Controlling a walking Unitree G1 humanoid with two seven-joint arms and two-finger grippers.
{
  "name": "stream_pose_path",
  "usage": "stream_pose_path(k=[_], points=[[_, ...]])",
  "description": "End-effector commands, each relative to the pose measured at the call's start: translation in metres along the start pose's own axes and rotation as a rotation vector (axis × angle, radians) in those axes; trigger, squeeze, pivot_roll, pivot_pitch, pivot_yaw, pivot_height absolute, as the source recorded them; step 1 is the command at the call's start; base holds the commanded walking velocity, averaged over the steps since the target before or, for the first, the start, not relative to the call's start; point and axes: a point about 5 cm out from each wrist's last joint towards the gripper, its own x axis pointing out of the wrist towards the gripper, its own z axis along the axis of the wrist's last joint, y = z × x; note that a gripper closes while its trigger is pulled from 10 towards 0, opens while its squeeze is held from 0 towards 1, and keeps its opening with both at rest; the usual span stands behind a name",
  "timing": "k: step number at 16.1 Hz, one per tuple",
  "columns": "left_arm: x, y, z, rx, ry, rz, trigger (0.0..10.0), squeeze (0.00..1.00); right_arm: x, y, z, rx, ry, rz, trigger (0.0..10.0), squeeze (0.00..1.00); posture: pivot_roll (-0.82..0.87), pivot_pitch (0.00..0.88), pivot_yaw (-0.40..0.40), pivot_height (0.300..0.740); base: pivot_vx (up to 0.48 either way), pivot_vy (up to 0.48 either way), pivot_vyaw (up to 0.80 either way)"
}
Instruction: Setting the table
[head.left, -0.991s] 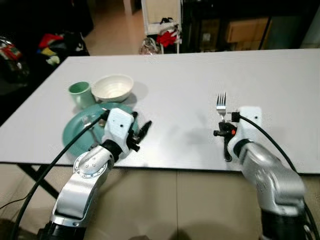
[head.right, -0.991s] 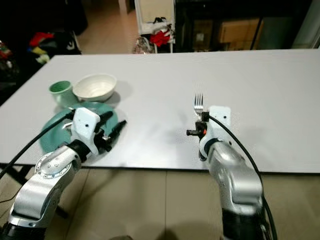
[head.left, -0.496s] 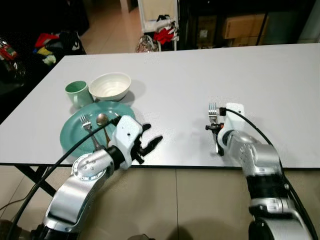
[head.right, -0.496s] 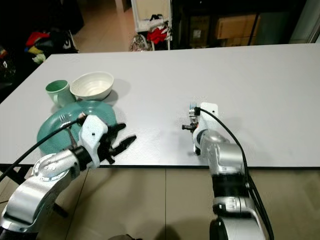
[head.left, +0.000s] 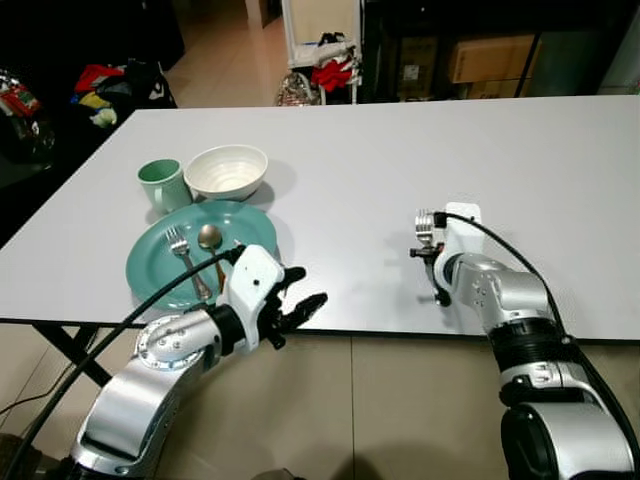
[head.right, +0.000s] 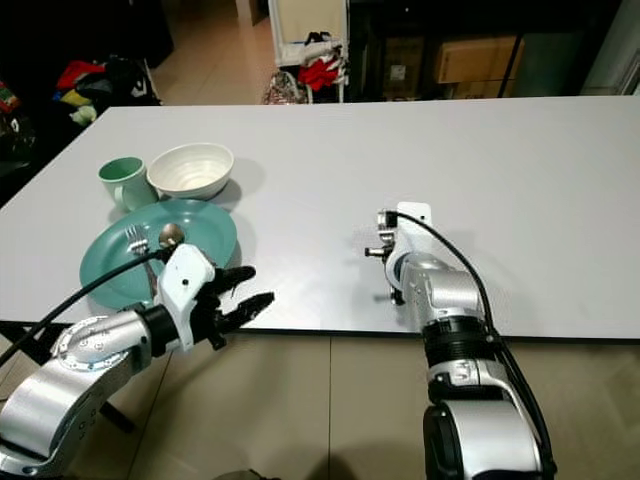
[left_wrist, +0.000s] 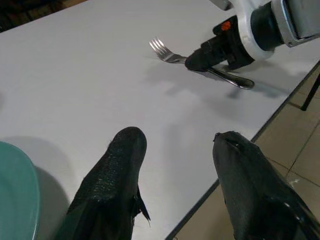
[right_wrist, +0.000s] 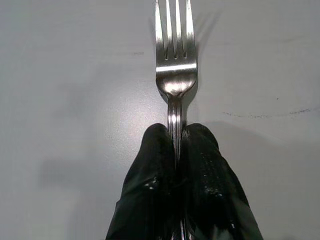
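A silver fork lies flat on the white table, and my right gripper is shut on its handle near the front edge. The tines point away from me. My left gripper hovers open at the table's front edge, just right of a teal plate. Nothing is between its fingers. The plate holds a second fork and a spoon. Behind the plate stand a green mug and a white bowl.
The table's front edge runs just under both grippers, with tiled floor below. Beyond the far edge are a white rack with red cloth and dark clutter at the left. A wide bare stretch of tabletop lies between plate and fork.
My left gripper has slid off the plate, rightward to the table's front edge, uncovering the fork and spoon. My right gripper keeps hold of the fork, which has shifted slightly left.
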Motion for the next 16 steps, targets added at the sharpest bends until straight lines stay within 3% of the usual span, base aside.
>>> stream_pose_path(k=[1, 2, 4, 6, 8, 10, 12, 15, 16], points=[[-0.001, 0.002, 0.003, 0.009, 0.003, -0.003, 10.0, 0.00, 0.004, 0.000, -0.016, 0.000, 0.081, 0.000, 10.0, 0.80, 0.02, 0.000, 0.098, 0.740, 0.000, 0.000, 0.00], [-0.001, 0.002, 0.003, 0.010, 0.003, -0.003, 10.0, 0.00, 0.004, 0.000, -0.016, 0.003, 0.084, 0.001, 10.0, 1.00, 0.02, 0.000, 0.100, 0.740, 0.000, 0.000, 0.00], [-0.001, 0.004, 0.004, 0.021, 0.001, 0.006, 10.0, 0.00, -0.001, 0.001, -0.005, 0.024, 0.019, -0.008, 10.0, 1.00, 0.02, 0.000, 0.102, 0.740, 0.000, 0.000, 0.00], [-0.002, 0.007, 0.006, 0.035, -0.006, 0.022, 10.0, 0.00, -0.017, 0.006, 0.011, 0.062, -0.059, 0.007, 10.0, 1.00, 0.01, 0.000, 0.106, 0.740, 0.000, 0.000, 0.00], [-0.004, 0.009, 0.008, 0.031, -0.013, 0.025, 10.0, 0.00, -0.037, 0.012, 0.012, 0.067, -0.079, 0.035, 10.0, 1.00, 0.01, 0.000, 0.112, 0.740, 0.000, 0.000, 0.00], [-0.011, 0.012, 0.014, 0.009, -0.052, 0.062, 10.0, 0.00, -0.073, 0.016, 0.006, 0.037, -0.121, 0.055, 10.0, 1.00, 0.01, 0.000, 0.115, 0.740, 0.000, 0.000, 0.00], [-0.016, 0.023, 0.021, -0.028, -0.126, 0.222, 10.0, 0.00, -0.110, 0.015, 0.004, -0.076, -0.321, 0.071, 10.0, 1.00, 0.00, 0.000, 0.128, 0.740, 0.000, 0.000, 0.21], [-0.017, 0.029, 0.021, -0.037, -0.146, 0.428, 10.0, 0.00, -0.142, 0.021, -0.007, -0.127, -0.452, 0.172, 10.0, 1.00, -0.01, 0.000, 0.137, 0.740, 0.000, 0.000, 0.80], [-0.016, 0.029, 0.023, -0.053, -0.162, 0.461, 10.0, 0.00, -0.146, 0.023, -0.009, -0.121, -0.470, 0.194, 10.0, 1.00, -0.01, 0.000, 0.127, 0.740, 0.000, 0.000, 0.80]])
